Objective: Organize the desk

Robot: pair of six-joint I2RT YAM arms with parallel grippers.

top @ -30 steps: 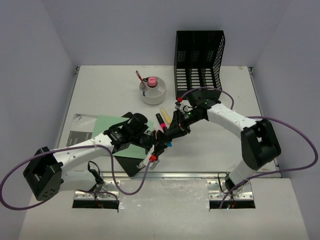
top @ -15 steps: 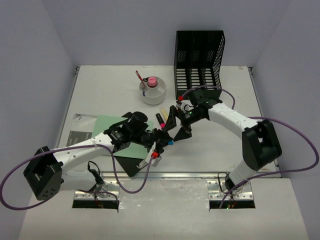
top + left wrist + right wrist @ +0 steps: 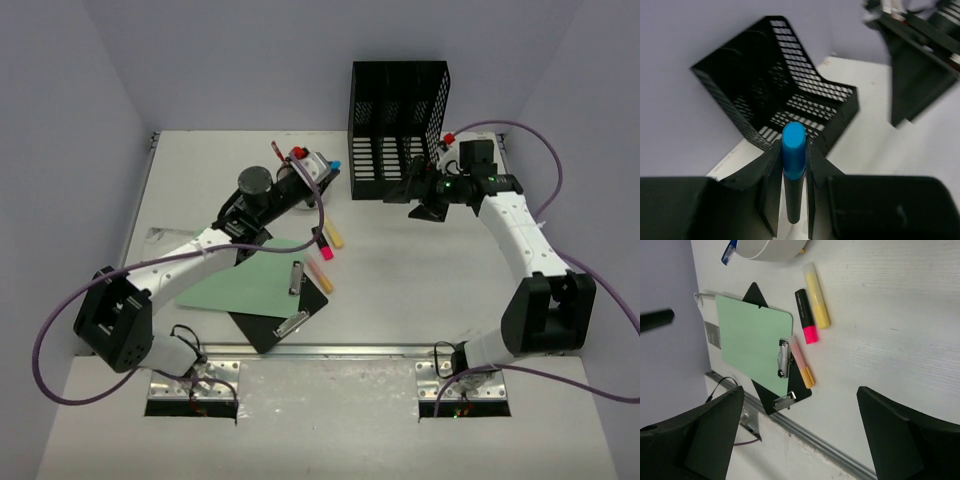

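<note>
On my screen the desk [image 3: 440, 285] is a large flat rectangular tabletop, matte white, with a silver metal rail [image 3: 380, 350] along its near edge, by the arm bases. It lies under both grippers and carries everything else. In the right wrist view its surface shows faint fine streaks.

The left gripper [image 3: 322, 168] is pinching a black marker with a blue cap [image 3: 793, 147]. Its two fingers [image 3: 771, 180] press on the barrel from both sides, and the cap stands out beyond the tips. Ahead of this gripper stands the black mesh file rack [image 3: 790, 95], on the far part of the desk.

The right gripper [image 3: 420, 197] hovers just beside the front of the rack. Its fingers [image 3: 705, 435] are spread wide, with nothing between them. Below it, in its own camera, I see a green clipboard [image 3: 750, 340] lying over a black clipboard [image 3: 799, 390]. Beside them lie a yellow highlighter [image 3: 816, 295], a black highlighter with a pink end [image 3: 805, 315] and a pink highlighter with an orange end [image 3: 802, 365]. A round white cup [image 3: 770, 247] is at the top edge of that view.
</note>
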